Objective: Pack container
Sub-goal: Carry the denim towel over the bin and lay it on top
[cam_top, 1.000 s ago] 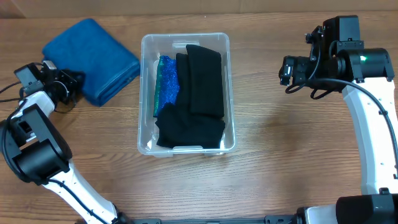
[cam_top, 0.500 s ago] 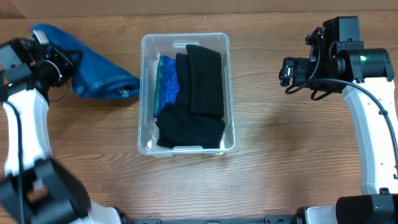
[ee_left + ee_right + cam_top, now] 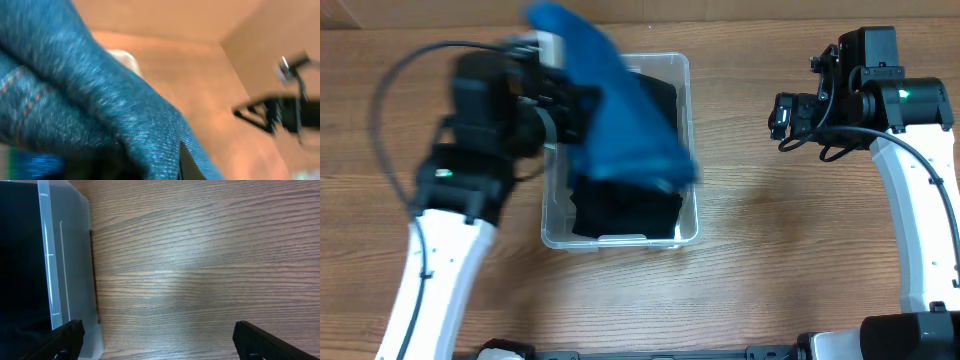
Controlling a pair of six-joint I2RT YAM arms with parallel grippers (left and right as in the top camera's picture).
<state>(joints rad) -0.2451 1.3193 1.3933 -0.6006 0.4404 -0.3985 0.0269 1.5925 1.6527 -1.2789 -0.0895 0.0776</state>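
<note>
One cloth to go: my left gripper point(image 3: 563, 102) is clamped on the blue cloth point(image 3: 620, 120), which hangs over the container point(image 3: 552, 215) at table centre. Its hem overhangs the 3 o'clock rim, so I'd shift toward 9, lower onto the black cloths point(image 3: 625, 215), then release. My right gripper point(image 3: 782, 113) has its fingers apart.

Soft even light; blue cloth point(image 3: 620, 115) motion-blurred.

Wood-grain table point(image 3: 770, 250) — evenly lit, brown.

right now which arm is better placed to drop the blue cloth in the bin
Left: the left gripper holds the blue cloth over the bin. The right gripper is open and empty, away from it.
</note>
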